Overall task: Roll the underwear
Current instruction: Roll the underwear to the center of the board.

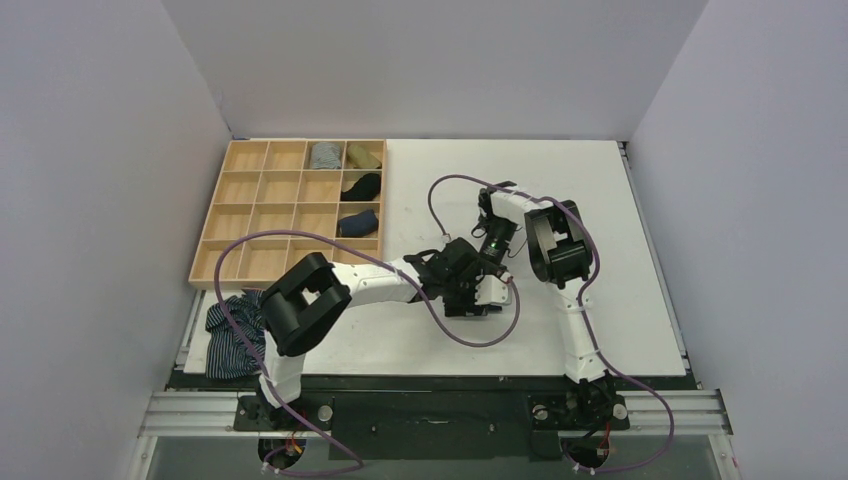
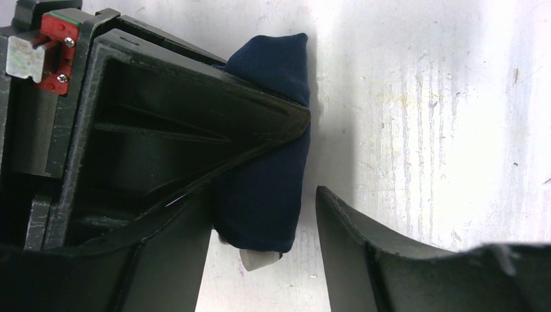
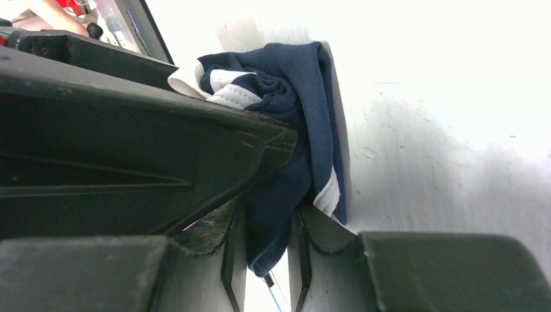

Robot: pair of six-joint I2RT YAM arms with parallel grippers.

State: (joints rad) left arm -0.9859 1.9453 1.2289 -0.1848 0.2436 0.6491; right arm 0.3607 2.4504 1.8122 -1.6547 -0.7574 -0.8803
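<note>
Pinching the underwear (image 3: pixel 292 97), right claw (image 3: pixel 269 224) clenched; left claw (image 2: pixel 263 195) unclenched, straddling it.

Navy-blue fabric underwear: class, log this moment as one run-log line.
object: navy-blue fabric underwear with white trim, bunched | right tool: shut on it | left tool: open, straddling it

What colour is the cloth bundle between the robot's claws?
The underwear is navy blue with white trim, clearest in the right wrist view.

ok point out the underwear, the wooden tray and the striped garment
underwear (image 3: pixel 292 84): right wrist view, on the bunched navy fabric
wooden tray (image 1: pixel 262 188): top external view, on a bare cell floor
striped garment (image 1: pixel 218 345): top external view, on its crumpled middle
</note>
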